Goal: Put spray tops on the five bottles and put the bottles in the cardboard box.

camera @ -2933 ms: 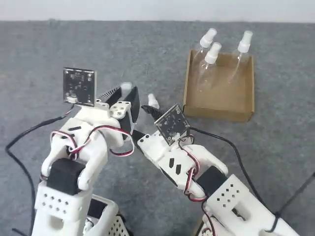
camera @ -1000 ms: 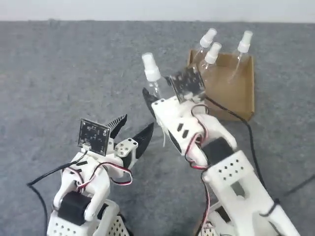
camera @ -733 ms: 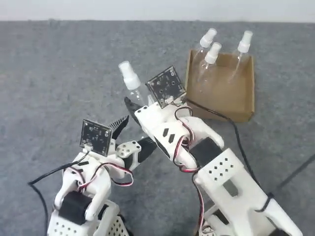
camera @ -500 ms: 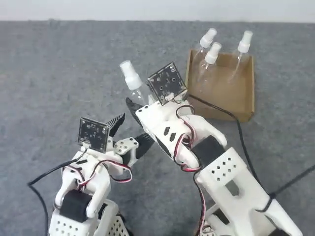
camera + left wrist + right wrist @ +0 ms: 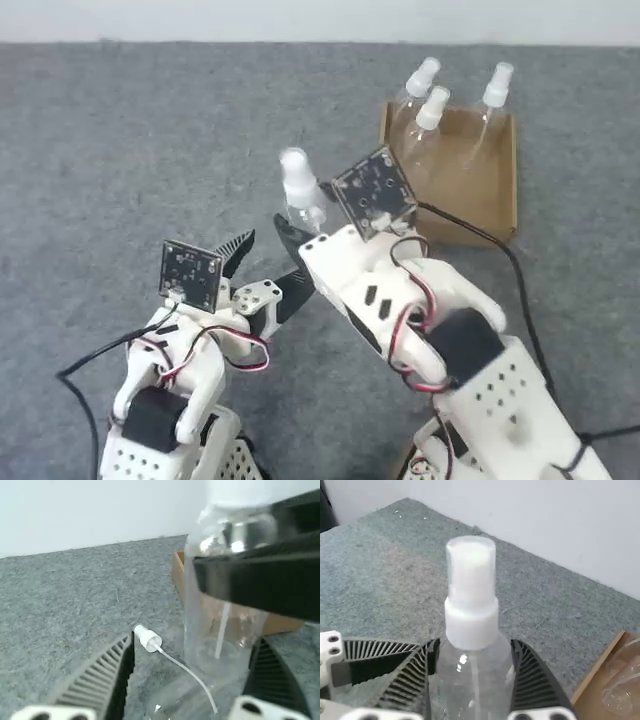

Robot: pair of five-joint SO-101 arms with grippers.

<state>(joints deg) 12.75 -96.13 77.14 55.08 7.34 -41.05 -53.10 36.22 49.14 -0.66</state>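
My right gripper (image 5: 296,226) is shut on a clear bottle (image 5: 303,204) with a white spray top (image 5: 296,172), held upright above the carpet left of the cardboard box (image 5: 462,222). In the right wrist view the bottle (image 5: 472,672) stands between the ribbed fingers (image 5: 532,680) of the right gripper (image 5: 470,652). My left gripper (image 5: 270,262) stands open just in front of and below that bottle (image 5: 220,625). A loose spray top (image 5: 148,640) with its tube lies on the carpet beyond the left gripper's (image 5: 195,645) fingers. Three capped bottles (image 5: 430,112) lean in the box.
Grey carpet (image 5: 150,130) covers the table, with free room to the left and behind. The box's corner (image 5: 612,665) sits close to the right gripper. Black cables (image 5: 520,290) trail from both arms near the front.
The right arm has carried the capped bottle rightward, closer to the box. Earlier the left gripper drew back from the bottle and opened wide, low down.
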